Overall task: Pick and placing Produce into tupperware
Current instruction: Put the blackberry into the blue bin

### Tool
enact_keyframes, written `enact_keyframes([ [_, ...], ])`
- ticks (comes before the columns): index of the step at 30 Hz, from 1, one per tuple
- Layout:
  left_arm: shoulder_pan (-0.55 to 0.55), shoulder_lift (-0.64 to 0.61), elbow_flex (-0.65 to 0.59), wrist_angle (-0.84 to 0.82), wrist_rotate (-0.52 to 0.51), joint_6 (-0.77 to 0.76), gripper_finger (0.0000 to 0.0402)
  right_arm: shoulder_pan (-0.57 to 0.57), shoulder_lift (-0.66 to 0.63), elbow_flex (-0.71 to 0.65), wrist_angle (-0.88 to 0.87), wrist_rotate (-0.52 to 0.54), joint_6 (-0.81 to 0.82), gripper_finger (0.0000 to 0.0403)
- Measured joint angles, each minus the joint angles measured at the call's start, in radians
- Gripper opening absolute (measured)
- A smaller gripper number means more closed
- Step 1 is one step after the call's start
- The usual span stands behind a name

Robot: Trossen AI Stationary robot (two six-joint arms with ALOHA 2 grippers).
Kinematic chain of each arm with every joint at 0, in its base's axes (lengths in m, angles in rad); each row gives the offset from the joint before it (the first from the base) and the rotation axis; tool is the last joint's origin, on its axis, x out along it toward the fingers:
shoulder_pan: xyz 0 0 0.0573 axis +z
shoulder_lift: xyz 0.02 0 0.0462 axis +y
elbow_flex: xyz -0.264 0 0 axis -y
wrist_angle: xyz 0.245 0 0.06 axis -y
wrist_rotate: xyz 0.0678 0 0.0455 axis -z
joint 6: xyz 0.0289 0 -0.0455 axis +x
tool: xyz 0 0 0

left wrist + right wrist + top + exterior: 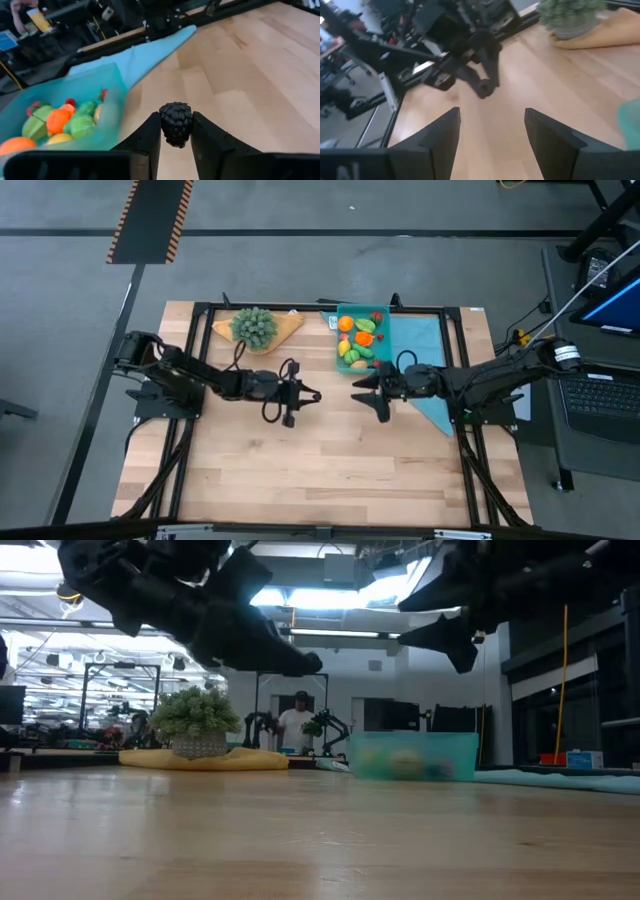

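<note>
A dark, bumpy toy berry [175, 124] sits between the fingers of my left gripper [176, 131], which hovers over the table's middle [312, 395]. The teal tupperware [340, 358] stands at the far middle with several pieces of colourful produce [360, 338] in it, and it also shows in the left wrist view [107, 80]. My right gripper [362, 390] is open, with nothing between its fingers [492, 125], just right of the left one and facing it above the table. My left gripper pinches the berry by its two opposite sides [164, 122] between the two fingers, near their free ends. The fingers come from the table's left, nearly level and slanting slightly down. The berry is lifted clear of the table.
A bushy green plant [255, 326] on a tan board [288, 326] stands at the far left of the table. A light-blue cloth [425, 365] lies right of the tupperware, under the right arm. Bare wooden table [320, 470] stretches toward the near edge. A person [298, 722] stands in the room beyond.
</note>
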Motion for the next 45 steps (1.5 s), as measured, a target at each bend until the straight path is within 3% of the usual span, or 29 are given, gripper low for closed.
enact_keyframes([
  [13,0.115,0.063,0.138,-0.013,0.09,0.157,0.0079,-0.092,0.07,0.0,0.069,-0.016,0.104,0.0224],
  [21,0.151,0.147,0.213,-0.094,0.095,0.208,0.0081,-0.146,0.162,0.002,0.207,-0.108,0.142,0.0224],
  [35,0.169,0.158,0.224,-0.101,0.095,0.236,0.0078,-0.196,0.29,0.074,0.198,-0.17,0.137,0.0224],
  [45,0.169,0.154,0.224,-0.104,0.094,0.256,0.0083,-0.208,0.298,0.085,0.175,-0.171,0.134,0.0224],
])
